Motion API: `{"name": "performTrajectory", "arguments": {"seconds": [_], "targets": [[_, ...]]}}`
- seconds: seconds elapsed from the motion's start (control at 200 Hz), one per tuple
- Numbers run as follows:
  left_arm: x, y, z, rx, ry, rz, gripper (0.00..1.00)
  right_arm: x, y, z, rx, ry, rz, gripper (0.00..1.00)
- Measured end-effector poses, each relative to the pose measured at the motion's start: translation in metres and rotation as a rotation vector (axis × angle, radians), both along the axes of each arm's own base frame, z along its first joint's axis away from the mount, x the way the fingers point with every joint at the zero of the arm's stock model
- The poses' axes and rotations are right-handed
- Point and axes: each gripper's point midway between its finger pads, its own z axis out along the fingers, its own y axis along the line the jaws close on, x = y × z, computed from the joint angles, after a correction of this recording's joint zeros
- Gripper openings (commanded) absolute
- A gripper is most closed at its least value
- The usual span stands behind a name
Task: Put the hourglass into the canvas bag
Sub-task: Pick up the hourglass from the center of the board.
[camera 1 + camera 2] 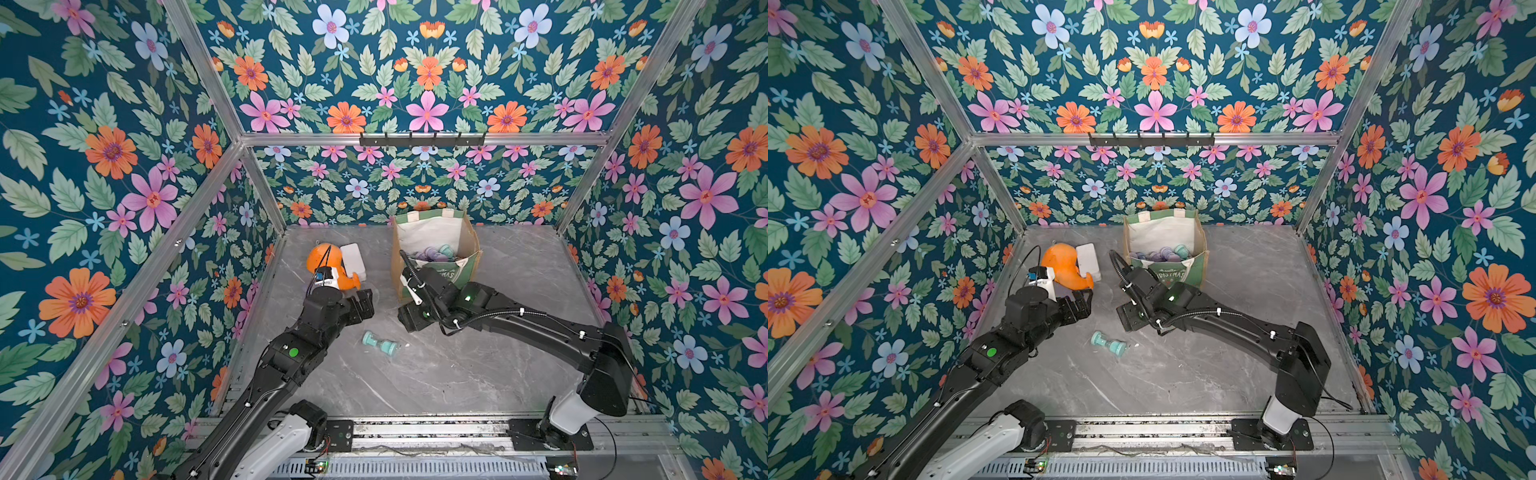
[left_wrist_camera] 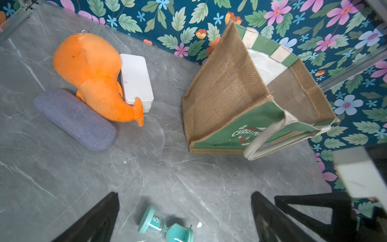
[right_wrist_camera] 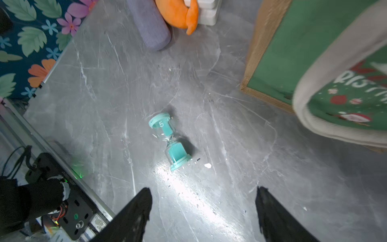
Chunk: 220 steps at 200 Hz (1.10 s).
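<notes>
Hourglass [image 1: 380,342]: lies on its side on the table, just off centre toward 8 o'clock, long axis about 10-to-4. It has clear glass bulbs, a pinched waist, teal sand and matte teal disc caps, with a white "5" on one bulb.
Table [image 1: 478,374]: smooth grey marble-look slab with pale veins and a glare patch near the hourglass.
Canvas bag [image 1: 471,243]: upright at 12 o'clock by the far wall, mouth open upward. It is boxy, with coarse tan burlap sides, a green front printed with white "CHRISTMAS", and cream lining.
Rope handle [image 2: 268,144]: thick and white, drooping over the bag's front.
Bag contents: purple and teal round-ended pieces [image 1: 434,253].
Left gripper [image 2: 184,193]: black tapered fingers spread wide, nothing between them; at 10 o'clock of the hourglass.
Right gripper [image 3: 203,188]: released likewise, holding nothing; at 1 o'clock of the hourglass, between it and the bag.
Clutter, 10 o'clock: orange plush toy [image 2: 90,69], soft and bulbous with a tapering tail. A white box [image 2: 136,79], hard with rounded corners, touches one flank. A grey-blue fabric case [image 2: 73,119], woven and oblong, lies against the other.
Edges: floral walls [image 1: 415,178] close off 9, 12 and 3 o'clock; an aluminium rail [image 1: 415,428] runs along 6.
Open room: free marble all round the hourglass, with a white fleck [image 3: 207,166] just beside one cap. The widest free stretch runs from 4 to 6 o'clock.
</notes>
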Motion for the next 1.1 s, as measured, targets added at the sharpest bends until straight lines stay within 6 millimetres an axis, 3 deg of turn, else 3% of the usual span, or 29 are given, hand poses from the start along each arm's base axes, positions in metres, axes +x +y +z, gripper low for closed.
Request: {"name": "performTrajectory", "arguments": {"seconds": [0.16, 0.4, 0.775, 1.1], "targets": [[-0.008, 0.008, -0.011, 0.002, 0.027, 0.027, 1.00, -0.008, 0.018, -0.051, -0.054, 0.052, 0.041, 0.79], [-0.018, 0.019, -0.021, -0.001, 0.048, 0.065, 1.00, -0.018, 0.040, -0.100, -0.092, 0.109, 0.088, 0.79], [-0.025, 0.026, -0.024, -0.008, 0.056, 0.089, 1.00, -0.027, 0.052, -0.136, -0.122, 0.152, 0.119, 0.75], [-0.026, 0.027, -0.027, -0.012, 0.068, 0.097, 1.00, -0.027, 0.059, -0.154, -0.147, 0.167, 0.125, 0.62]]}}
